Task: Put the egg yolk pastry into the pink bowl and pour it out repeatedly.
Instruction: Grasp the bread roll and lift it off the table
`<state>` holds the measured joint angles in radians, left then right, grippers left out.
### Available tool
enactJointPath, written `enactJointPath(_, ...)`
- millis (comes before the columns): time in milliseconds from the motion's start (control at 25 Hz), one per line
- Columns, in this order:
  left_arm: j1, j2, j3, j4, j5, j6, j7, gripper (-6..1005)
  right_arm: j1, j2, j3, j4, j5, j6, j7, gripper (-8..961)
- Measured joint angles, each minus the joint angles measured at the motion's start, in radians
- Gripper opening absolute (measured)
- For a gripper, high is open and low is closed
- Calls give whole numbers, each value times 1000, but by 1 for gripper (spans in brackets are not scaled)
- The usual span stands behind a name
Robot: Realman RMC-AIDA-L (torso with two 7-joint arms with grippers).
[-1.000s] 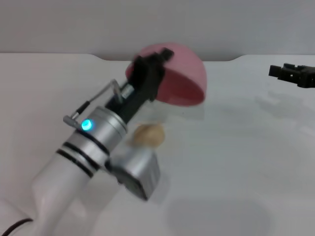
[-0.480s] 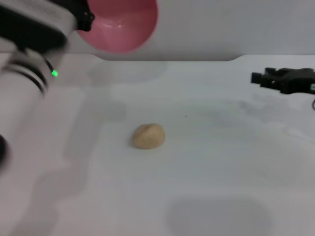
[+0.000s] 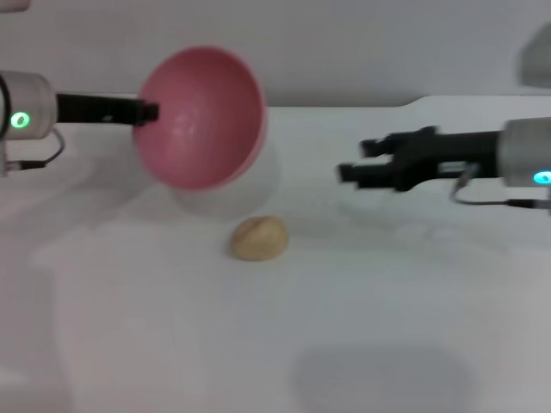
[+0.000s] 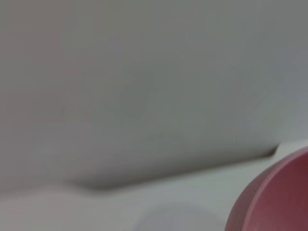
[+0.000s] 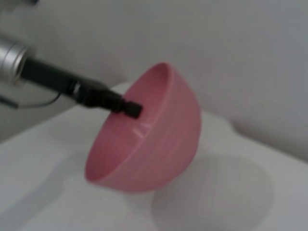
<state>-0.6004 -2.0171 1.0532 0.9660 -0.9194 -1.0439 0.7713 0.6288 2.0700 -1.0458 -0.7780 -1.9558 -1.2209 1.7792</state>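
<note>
The egg yolk pastry [image 3: 258,238] lies on the white table, in front of and below the pink bowl [image 3: 202,116]. My left gripper [image 3: 150,112] is shut on the bowl's rim and holds the bowl tilted on its side above the table, with its mouth facing the camera. The bowl is empty. The right wrist view shows the bowl [image 5: 149,139] and the left gripper [image 5: 129,109] clamped on its rim. A part of the bowl [image 4: 279,197] shows in the left wrist view. My right gripper [image 3: 353,160] is open and empty, in the air to the right of the bowl.
The white table [image 3: 387,327] runs to a grey wall at the back, with a notch in its far edge [image 3: 413,103]. Nothing else stands on it.
The left arm has brought the bowl down from high at the back but still holds it well above the table. The right gripper has moved left toward the middle. The pastry has stayed in place.
</note>
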Motion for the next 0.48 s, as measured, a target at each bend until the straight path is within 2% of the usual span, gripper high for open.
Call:
enactJointPath(120,14,6,-8,97,150,-86,-151,3,54,1,-123,37,-3,57,14,581)
enactJointPath(240,38,1,-10,187,230,-153,-227,2,88,6,-236,53,2,122,24,727)
enactJointPath(480,54,0,-41,278,305,-306,-306,3,109,14,-447,49,52,240,24,727)
